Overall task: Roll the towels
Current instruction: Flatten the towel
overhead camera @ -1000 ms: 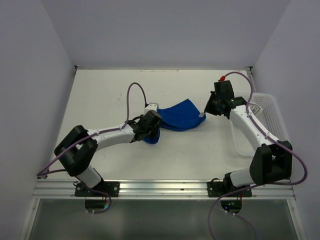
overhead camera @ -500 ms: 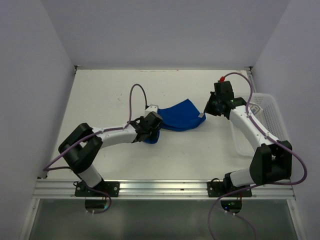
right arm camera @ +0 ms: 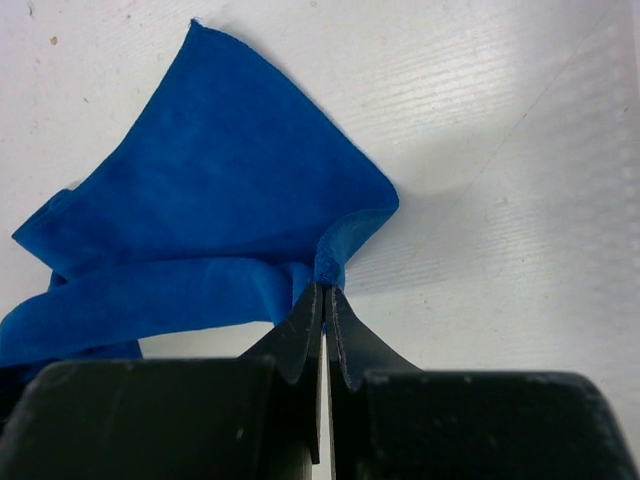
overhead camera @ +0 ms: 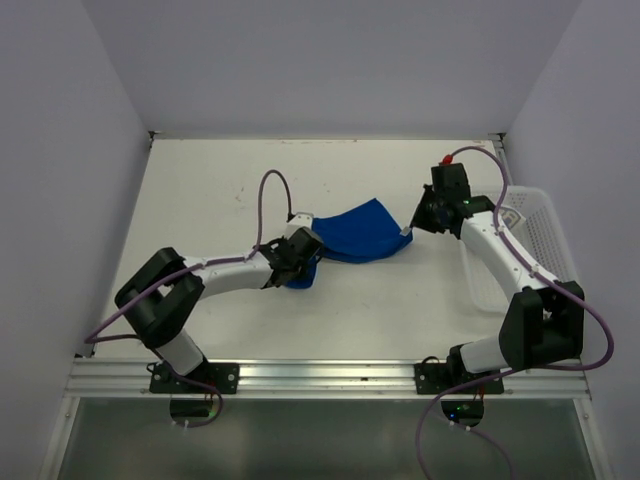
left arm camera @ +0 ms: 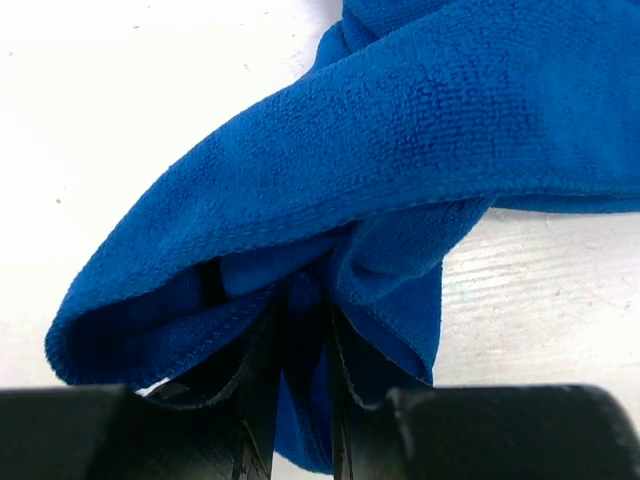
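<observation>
blue towel (overhead camera: pixel 360 230) is pinched by left gripper (left arm camera: pixel 300 305) and right gripper (right arm camera: pixel 325 297); tension should be kept even for rolling.

place: looks like a robotics lab test cell, pretty clearly not a home or a shop
enclosure: a white table (overhead camera: pixel 200 200) is boxed in by plain pale walls (overhead camera: pixel 330 60) at the back and both sides
mounting: a left arm (overhead camera: pixel 225 268) and a right arm (overhead camera: pixel 495 245) are bolted to an aluminium rail (overhead camera: pixel 330 375) along the near edge
wiring: purple cables (overhead camera: pixel 272 180) are left looping in the open, bench-rig style
surface: the tabletop is seen scuffed and speckled with small marks
</observation>
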